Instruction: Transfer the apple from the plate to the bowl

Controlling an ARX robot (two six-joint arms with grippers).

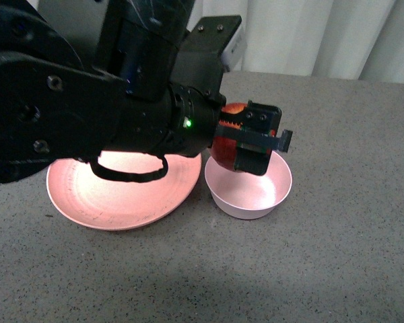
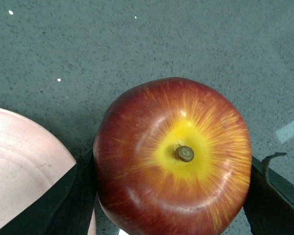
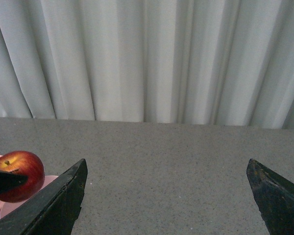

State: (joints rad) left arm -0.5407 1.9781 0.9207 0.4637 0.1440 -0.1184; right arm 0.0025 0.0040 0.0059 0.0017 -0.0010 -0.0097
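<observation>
Two grippers to enter: state of each? (Clerk)

Item 1, left gripper [image 1: 246, 134]: closed on the apple [image 1: 222, 147]. In the left wrist view, the dark fingers [image 2: 63, 200] press the fruit from opposite sides. Item 2, right gripper [image 3: 166, 205]: jaws spread wide, with only grey table [image 3: 176, 161] showing between them. (Checker)

Apple, description and location? (Clerk)

Glossy dark red, with a yellow patch streaking outward around a short brown stem, stem end facing the left wrist camera [image 2: 174, 156]. In the front view it hangs over the bowl [image 1: 249, 192], above the rim at about eleven o'clock. Whether it touches that rim cannot be told. The right wrist view also catches it [image 3: 19, 174] at the frame's edge, above a pink rim. (Checker)

Vessels? (Clerk)

Bowl: small, deep, pale pink. Plate [image 1: 121, 202]: wide, shallow, salmon pink, partly under the left arm. The bowl sits at three o'clock of the plate, just beside it, rims nearly meeting. (Checker)

Other entries? (Clerk)

Table [image 1: 337, 269]: grey, speckled. Curtain [image 1: 310, 33]: pale, pleated, along the table's far edge at twelve o'clock. One small green light [image 1: 187, 123] glows on the left arm's wrist housing. (Checker)
</observation>
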